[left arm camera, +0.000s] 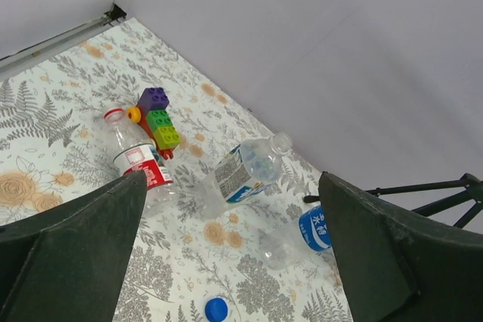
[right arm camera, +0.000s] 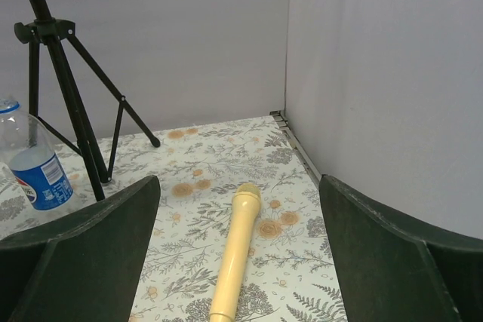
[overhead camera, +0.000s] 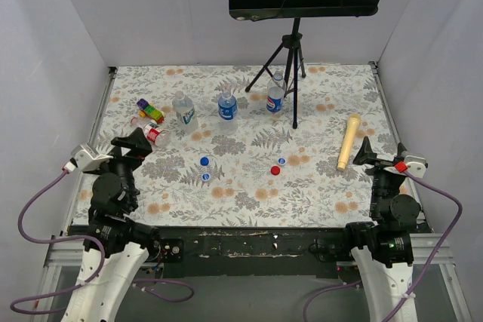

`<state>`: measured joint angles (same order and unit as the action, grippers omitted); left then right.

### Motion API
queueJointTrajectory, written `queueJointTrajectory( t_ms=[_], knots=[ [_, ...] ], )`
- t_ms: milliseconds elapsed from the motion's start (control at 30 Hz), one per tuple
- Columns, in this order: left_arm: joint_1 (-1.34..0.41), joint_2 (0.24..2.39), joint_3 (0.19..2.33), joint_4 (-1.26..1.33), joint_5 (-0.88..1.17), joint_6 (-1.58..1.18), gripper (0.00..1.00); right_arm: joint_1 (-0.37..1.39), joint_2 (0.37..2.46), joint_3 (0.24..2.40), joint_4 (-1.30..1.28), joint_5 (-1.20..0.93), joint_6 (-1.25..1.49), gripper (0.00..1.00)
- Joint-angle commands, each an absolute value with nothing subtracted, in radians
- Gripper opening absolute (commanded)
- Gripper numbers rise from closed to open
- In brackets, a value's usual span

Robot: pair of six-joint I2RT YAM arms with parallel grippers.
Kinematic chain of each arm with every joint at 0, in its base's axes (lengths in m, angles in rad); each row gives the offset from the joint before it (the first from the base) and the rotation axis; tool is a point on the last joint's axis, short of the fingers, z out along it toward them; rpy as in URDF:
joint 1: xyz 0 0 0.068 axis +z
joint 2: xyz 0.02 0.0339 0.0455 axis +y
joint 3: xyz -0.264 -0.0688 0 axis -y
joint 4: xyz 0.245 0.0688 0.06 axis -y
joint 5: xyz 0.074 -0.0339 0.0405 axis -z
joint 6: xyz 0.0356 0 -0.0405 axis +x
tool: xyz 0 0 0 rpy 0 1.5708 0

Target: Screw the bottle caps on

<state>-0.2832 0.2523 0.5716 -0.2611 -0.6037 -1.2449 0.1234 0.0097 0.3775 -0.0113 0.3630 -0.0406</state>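
Three clear bottles with blue labels stand at the back: left (overhead camera: 185, 111), middle (overhead camera: 227, 105), and one with a round logo (overhead camera: 275, 96) by the tripod. Two blue caps (overhead camera: 204, 161) (overhead camera: 205, 176), a red cap (overhead camera: 275, 170) and a whitish cap (overhead camera: 281, 161) lie loose mid-table. My left gripper (overhead camera: 136, 142) is open and empty at the near left. Its wrist view shows three bottles (left arm camera: 245, 171) (left arm camera: 306, 233) and a blue cap (left arm camera: 216, 308) ahead of it (left arm camera: 232, 180). My right gripper (overhead camera: 381, 151) (right arm camera: 239, 182) is open and empty at the near right.
A clear bottle with a red label (overhead camera: 155, 135) (left arm camera: 139, 162) lies on its side by a multicoloured toy block (overhead camera: 151, 109) (left arm camera: 156, 118). A tan stick (overhead camera: 349, 141) (right arm camera: 234, 262) lies ahead of the right gripper. A music stand's tripod (overhead camera: 290, 58) (right arm camera: 68, 88) stands at the back. Walls enclose the table.
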Motion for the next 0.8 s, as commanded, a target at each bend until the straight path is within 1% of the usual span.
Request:
queueJointTrajectory(
  t_ms=[0,233,333,433,533,633,767],
  knots=[
    [-0.276,0.291,0.609,-0.314,-0.621,-1.292,0.98,0.14,-0.089,0.408,0.029,0.37,-0.031,0.94],
    [-0.278,0.345,0.633,-0.366,-0.672,-1.354,0.98,0.172,-0.133,0.388,0.032,0.359,-0.046,0.94],
    [-0.276,0.408,0.66,-0.448,-0.71,-1.491,0.98,0.19,-0.152,0.371,0.048,0.319,-0.069,0.94],
    [-0.276,0.507,0.675,-0.475,-0.693,-1.557,0.98,0.206,-0.153,0.374,0.037,0.302,-0.069,0.94],
    [-0.276,0.63,0.738,-0.511,-0.67,-1.598,0.98,0.219,-0.16,0.374,0.032,0.295,-0.074,0.94],
    [-0.278,0.773,0.802,-0.523,-0.634,-1.603,0.98,0.232,-0.164,0.374,0.026,0.295,-0.075,0.94],
    [-0.261,0.989,0.906,-0.584,-0.635,-1.598,0.98,0.244,-0.172,0.373,0.026,0.265,-0.087,0.95]
  ],
)
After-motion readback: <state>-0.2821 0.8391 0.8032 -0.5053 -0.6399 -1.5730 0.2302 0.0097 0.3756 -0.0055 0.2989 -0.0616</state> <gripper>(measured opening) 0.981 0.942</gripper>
